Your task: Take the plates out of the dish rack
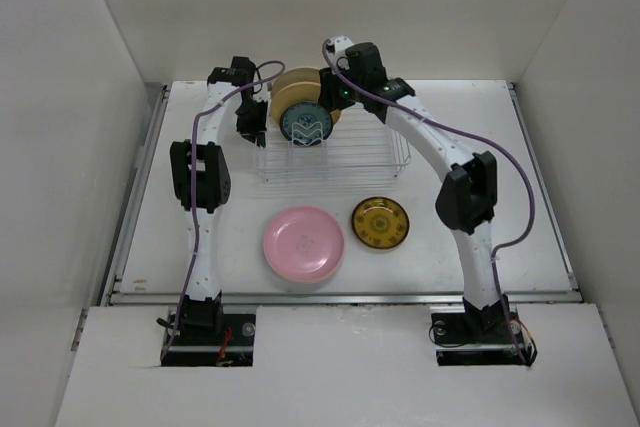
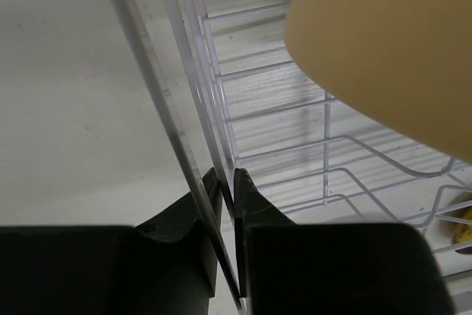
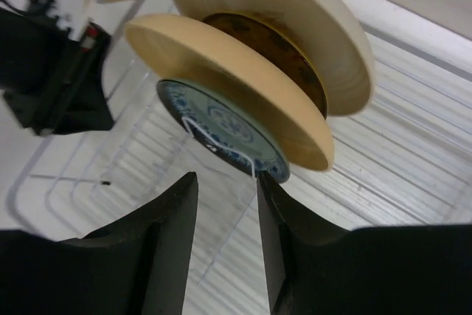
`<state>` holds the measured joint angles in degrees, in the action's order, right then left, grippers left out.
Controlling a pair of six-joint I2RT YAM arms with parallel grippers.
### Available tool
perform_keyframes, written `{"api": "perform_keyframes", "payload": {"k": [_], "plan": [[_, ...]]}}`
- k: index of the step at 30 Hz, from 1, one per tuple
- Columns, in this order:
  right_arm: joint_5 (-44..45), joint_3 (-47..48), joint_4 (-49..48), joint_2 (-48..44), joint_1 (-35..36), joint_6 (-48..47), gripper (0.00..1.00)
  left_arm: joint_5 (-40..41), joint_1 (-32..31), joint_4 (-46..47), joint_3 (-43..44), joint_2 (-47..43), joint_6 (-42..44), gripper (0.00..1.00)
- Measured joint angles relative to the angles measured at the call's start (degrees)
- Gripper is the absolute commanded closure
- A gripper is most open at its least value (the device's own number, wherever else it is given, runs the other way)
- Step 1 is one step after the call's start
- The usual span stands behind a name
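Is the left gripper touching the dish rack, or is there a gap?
Touching. The left wrist view shows the left gripper pinching the side rim of the dish rack: the wire runs between both fingertips with no gap.

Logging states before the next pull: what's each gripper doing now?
Left gripper: closed on the rack rim.
Right gripper: open, holding nothing, at the teal plate.

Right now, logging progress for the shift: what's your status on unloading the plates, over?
Left gripper shut on rack rim. Right gripper open at teal plate. Four plates in rack; pink plate, amber plate already out. Nothing blocking.
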<state>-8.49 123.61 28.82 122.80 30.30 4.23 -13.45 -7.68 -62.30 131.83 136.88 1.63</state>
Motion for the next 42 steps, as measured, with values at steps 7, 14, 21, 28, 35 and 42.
{"api": "perform_keyframes", "payload": {"k": [7,14,21,28,35,42], "plan": [[-0.31,2.45,-2.36,9.68,0.15,-2.12,0.55,0.09,-0.2,-0.28,0.33,0.2,0.66,1.0],[2.16,5.79,-7.13,12.35,0.17,-2.71,0.4,0.37,-0.44,-0.28,0.35,0.22,1.03,1.0],[4.85,6.45,-8.31,16.7,1.49,-2.75,0.52,0.39,-0.48,-0.26,0.35,0.26,1.01,1.0],[1.57,6.27,-10.56,17.55,1.46,-6.73,1.0,0.59,-0.37,1.7,0.44,0.52,2.03,1.0],[7.15,0.17,-13.4,13.73,3.69,-8.09,1.0,1.2,-0.11,2.21,0.42,0.76,0.09,1.0],[10.03,-5.7,-13.66,8.61,3.85,-11.26,1.0,0.22,-0.44,3.02,-1.64,-0.22,-2.56,1.0]]}}
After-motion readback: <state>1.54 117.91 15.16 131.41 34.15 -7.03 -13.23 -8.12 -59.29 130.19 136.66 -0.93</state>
